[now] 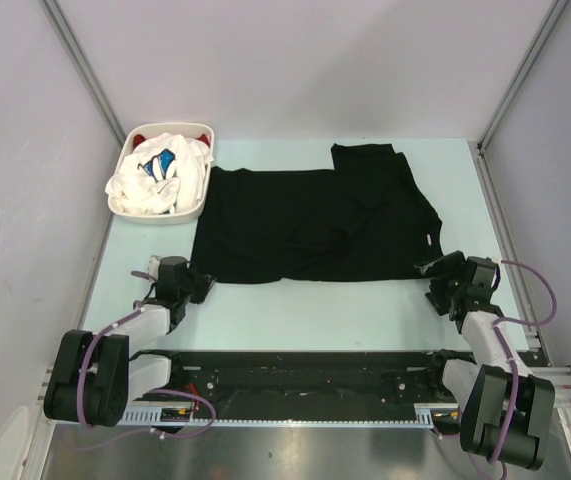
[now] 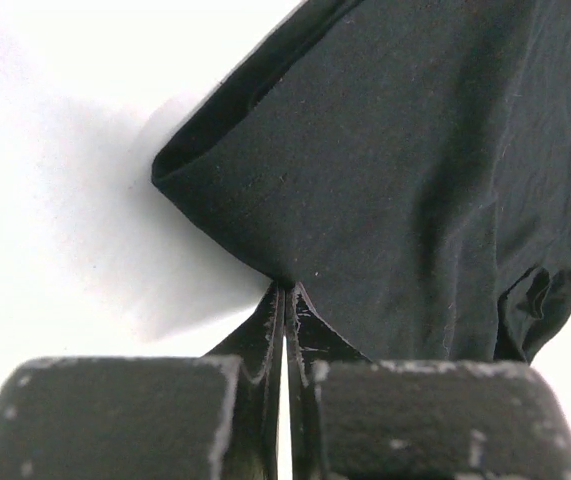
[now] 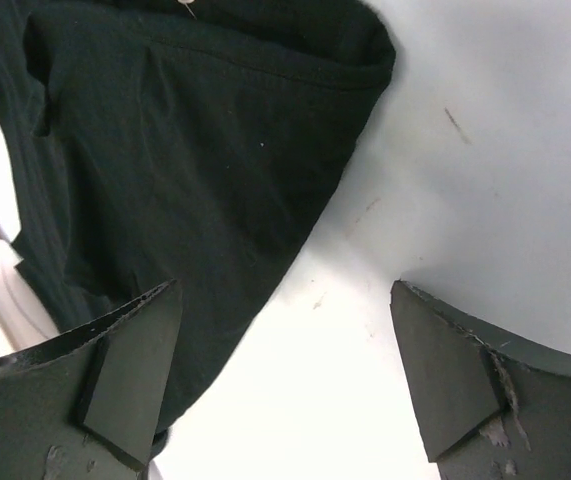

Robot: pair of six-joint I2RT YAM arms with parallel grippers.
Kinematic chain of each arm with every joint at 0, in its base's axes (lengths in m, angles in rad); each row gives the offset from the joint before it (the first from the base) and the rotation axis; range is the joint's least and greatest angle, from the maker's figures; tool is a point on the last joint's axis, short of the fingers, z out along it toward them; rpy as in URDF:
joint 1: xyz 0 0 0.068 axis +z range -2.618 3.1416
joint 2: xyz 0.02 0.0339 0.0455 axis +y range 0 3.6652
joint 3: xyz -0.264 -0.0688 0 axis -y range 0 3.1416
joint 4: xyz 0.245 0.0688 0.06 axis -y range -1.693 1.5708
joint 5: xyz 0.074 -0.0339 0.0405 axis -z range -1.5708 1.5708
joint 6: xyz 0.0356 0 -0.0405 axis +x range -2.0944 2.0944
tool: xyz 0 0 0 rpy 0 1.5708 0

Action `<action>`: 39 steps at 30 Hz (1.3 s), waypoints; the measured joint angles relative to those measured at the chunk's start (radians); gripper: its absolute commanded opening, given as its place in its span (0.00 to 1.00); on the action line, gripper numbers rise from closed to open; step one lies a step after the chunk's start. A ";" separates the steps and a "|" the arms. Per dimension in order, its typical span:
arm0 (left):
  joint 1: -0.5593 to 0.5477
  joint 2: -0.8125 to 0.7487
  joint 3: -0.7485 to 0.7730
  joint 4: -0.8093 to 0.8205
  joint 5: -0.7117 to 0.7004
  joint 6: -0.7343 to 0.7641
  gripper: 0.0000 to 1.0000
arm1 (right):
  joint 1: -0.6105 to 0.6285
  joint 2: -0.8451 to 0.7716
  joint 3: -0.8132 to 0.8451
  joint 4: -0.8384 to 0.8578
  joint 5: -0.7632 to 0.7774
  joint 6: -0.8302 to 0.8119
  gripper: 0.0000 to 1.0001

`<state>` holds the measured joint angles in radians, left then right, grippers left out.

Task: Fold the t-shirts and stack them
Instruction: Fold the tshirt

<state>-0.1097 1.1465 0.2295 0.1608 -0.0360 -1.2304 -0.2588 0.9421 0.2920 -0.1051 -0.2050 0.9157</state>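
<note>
The large black t-shirt (image 1: 305, 225) lies spread flat on the table's middle, one sleeve folded up at the back right. My left gripper (image 1: 201, 284) is at its near left corner. In the left wrist view the gripper (image 2: 287, 292) is shut, pinching the edge of the black cloth (image 2: 395, 170), which is slightly raised there. My right gripper (image 1: 433, 283) is at the near right corner. In the right wrist view it (image 3: 285, 350) is open and empty, its left finger (image 3: 135, 370) over the shirt's edge (image 3: 185, 150). A white tee with blue print (image 1: 160, 175) and a red one (image 1: 140, 137) sit in the basket.
The white rectangular basket (image 1: 155, 215) stands at the back left, touching the black shirt's far left corner. Grey walls with metal posts close in the table on three sides. A black rail (image 1: 305, 375) runs along the near edge between the arm bases.
</note>
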 measured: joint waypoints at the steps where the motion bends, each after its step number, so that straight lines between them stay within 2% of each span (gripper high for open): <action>1: 0.005 0.001 -0.005 0.012 0.007 0.000 0.00 | 0.000 0.004 -0.005 0.013 -0.008 0.003 0.87; 5: 0.018 0.015 -0.008 0.037 0.026 0.001 0.00 | -0.001 0.044 -0.018 0.076 -0.027 0.032 0.70; 8: 0.023 0.019 -0.008 0.041 0.032 0.004 0.00 | -0.001 0.090 -0.019 0.119 -0.026 0.047 0.61; 21: 0.032 0.024 0.003 0.031 0.044 0.029 0.00 | -0.001 0.274 0.023 0.262 0.034 0.064 0.41; 24: 0.037 0.025 0.007 0.024 0.048 0.038 0.00 | -0.003 0.335 0.048 0.300 0.042 0.071 0.29; 27: 0.041 0.025 0.009 0.019 0.053 0.047 0.00 | -0.009 0.389 0.068 0.327 0.048 0.075 0.11; 28: 0.042 0.024 0.009 0.019 0.055 0.052 0.00 | -0.012 0.404 0.072 0.331 0.048 0.077 0.00; 35: 0.055 -0.019 0.009 -0.039 0.060 0.079 0.00 | -0.029 0.426 0.088 0.329 0.044 0.072 0.00; 39: 0.062 -0.086 0.006 -0.098 0.059 0.091 0.00 | -0.040 0.338 0.087 0.207 0.087 0.029 0.00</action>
<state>-0.0475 1.0607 0.2352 0.0631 0.0227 -1.1393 -0.2989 1.2800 0.3790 0.1020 -0.1181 0.9451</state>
